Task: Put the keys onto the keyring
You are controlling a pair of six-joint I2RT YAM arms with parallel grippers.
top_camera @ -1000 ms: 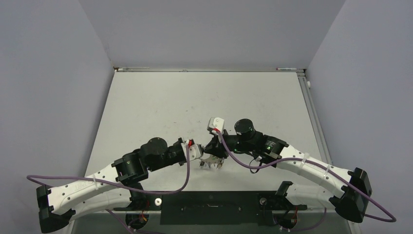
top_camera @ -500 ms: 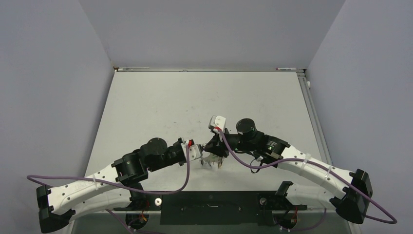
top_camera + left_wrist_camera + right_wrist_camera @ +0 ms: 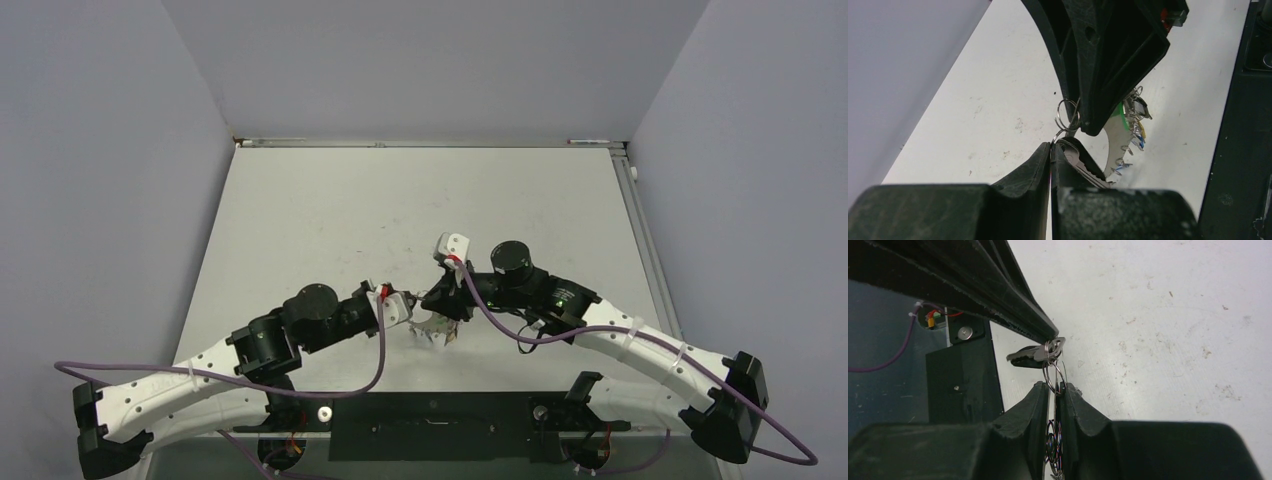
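Both grippers meet fingertip to fingertip well above the table near its front middle. My left gripper (image 3: 408, 312) (image 3: 1050, 146) is shut on a small wire ring, with a silver key (image 3: 1079, 165) (image 3: 1034, 354) hanging beside the fingertips. The ring (image 3: 1068, 115) (image 3: 1053, 371) links that key's head to the keyring. My right gripper (image 3: 432, 308) (image 3: 1054, 386) is shut on the keyring, which runs down between its fingers. Several keys (image 3: 436, 335) (image 3: 1132, 122) with green, blue and yellow tags hang below in a bunch.
The white table (image 3: 400, 200) is enclosed by grey walls on three sides. The black mounting plate (image 3: 440, 425) (image 3: 1243, 125) (image 3: 960, 385) of the arm bases runs along the near edge. Purple cables trail from both arms.
Both arms have shifted slightly, still joined at the fingertips; the right wrist has crept right and the hanging bunch has swung a little. Both grips are unchanged.
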